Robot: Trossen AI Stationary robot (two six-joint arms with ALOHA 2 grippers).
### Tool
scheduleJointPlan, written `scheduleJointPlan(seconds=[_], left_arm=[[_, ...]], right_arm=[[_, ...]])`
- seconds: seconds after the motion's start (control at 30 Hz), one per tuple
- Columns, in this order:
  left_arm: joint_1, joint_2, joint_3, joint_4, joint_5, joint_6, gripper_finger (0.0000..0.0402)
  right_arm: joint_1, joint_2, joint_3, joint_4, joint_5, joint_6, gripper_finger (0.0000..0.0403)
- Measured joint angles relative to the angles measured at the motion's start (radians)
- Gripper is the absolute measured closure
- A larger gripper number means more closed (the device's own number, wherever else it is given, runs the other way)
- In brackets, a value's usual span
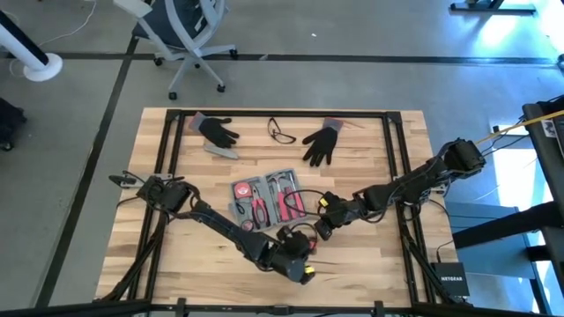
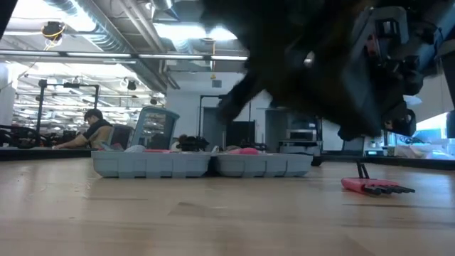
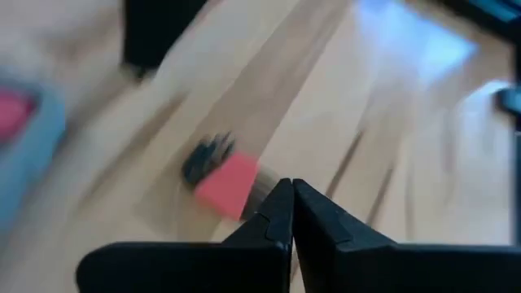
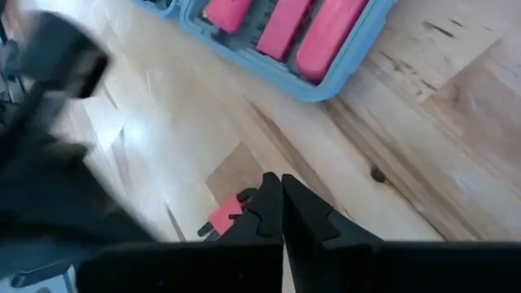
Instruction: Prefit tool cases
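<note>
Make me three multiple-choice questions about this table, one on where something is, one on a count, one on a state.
1. Where does the small red holder of dark keys lie?
A. inside the case
B. on the bare wood outside the case
C. on a glove

2. How many black gloves lie at the table's far side?
A. one
B. two
C. four

3. How does the blue-grey plastic tool case lie?
A. open flat
B. closed
C. on its edge

Answers: 1 B, the low view shows it on the wooden table apart from the case. 2 B, left glove and right glove. 3 A, both halves show red-handled tools from above.
</note>
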Motion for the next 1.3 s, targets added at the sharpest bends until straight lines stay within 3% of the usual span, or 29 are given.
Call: scheduleJointPlan(seconds=[0.1, 0.27, 0.83, 1.3], left_arm=[[0.009, 0.004, 0.022, 0.013, -0.002, 0.069, 0.0401], [0.014, 0.044, 0.019, -0.010, 0.081, 0.096, 0.0401], [0.065, 0.043, 0.020, -0.026, 0.034, 0.268, 0.0401], [0.038, 0.043, 0.020, -0.044, 0.079, 0.299, 0.0401]], right_arm=[[0.000, 0.000, 0.000, -0.003, 0.000, 0.000, 0.0403], [0.000, 0.000, 0.000, -0.007, 0.009, 0.000, 0.0403], [0.000, 0.000, 0.000, 0.002, 0.026, 0.000, 0.0403], [0.000, 0.000, 0.000, 0.002, 0.044, -0.001, 0.0403]])
